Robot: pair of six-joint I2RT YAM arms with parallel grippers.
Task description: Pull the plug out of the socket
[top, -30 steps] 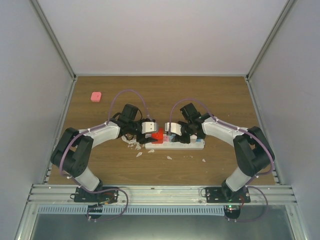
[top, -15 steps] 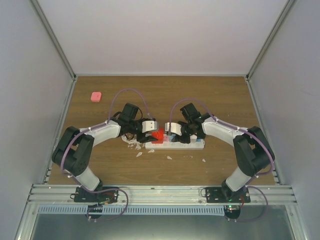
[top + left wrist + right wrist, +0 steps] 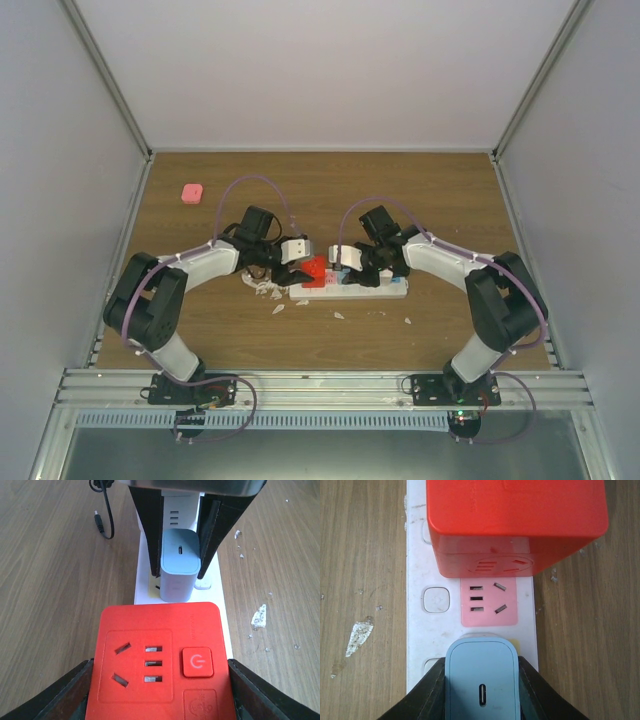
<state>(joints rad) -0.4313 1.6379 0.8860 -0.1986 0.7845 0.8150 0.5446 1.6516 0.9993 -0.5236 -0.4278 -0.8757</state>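
The long white socket strip (image 3: 372,289) lies across the table's middle. A red cube plug with its own outlet face (image 3: 314,269) sits at its left end. A blue-grey charger plug (image 3: 345,270) stands next to it. My left gripper (image 3: 300,266) is shut on the red cube; in the left wrist view (image 3: 158,675) its black fingers (image 3: 65,695) press both sides of the cube (image 3: 160,650). My right gripper (image 3: 481,685) is shut on the blue-grey charger (image 3: 481,677), just right of a bare pink outlet face (image 3: 489,601). I cannot tell if either plug is lifted.
A small pink object (image 3: 192,191) lies at the far left. White flakes (image 3: 266,290) are scattered on the wood near the strip's front. A thin black cable with a barrel tip (image 3: 102,520) lies beside the strip. Grey walls close in three sides.
The left gripper and the red cube have barely shifted. The right arm and the strip look nearly unmoved.
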